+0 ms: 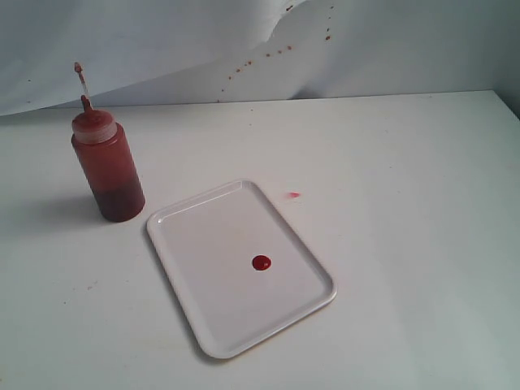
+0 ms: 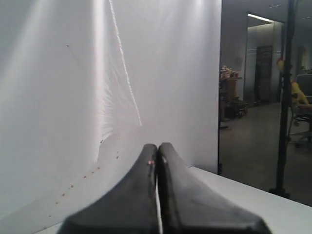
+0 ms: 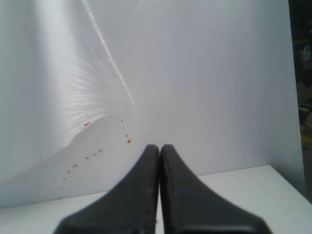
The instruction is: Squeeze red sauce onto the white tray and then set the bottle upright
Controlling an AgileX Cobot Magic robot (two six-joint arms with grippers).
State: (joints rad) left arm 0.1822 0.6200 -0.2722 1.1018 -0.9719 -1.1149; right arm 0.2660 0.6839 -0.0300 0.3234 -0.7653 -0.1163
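In the exterior view the bottle [image 1: 108, 166] stands upright at the left of the table, tinted red-orange, with a red cap and thin nozzle. To its right lies the white tray [image 1: 195, 309], and a small round blob of red sauce [image 1: 261, 262] sits near its middle. Neither arm appears in the exterior view. My left gripper [image 2: 157, 146] is shut with nothing between its black fingers, facing the white backdrop. My right gripper [image 3: 159, 147] is likewise shut and empty. Neither wrist view shows the bottle or tray.
A pale pink smear [image 1: 292, 195] marks the table just beyond the tray's far corner. Small red specks [image 1: 276, 51] dot the white backdrop sheet. The table's right edge [image 1: 508, 106] runs along the far right.
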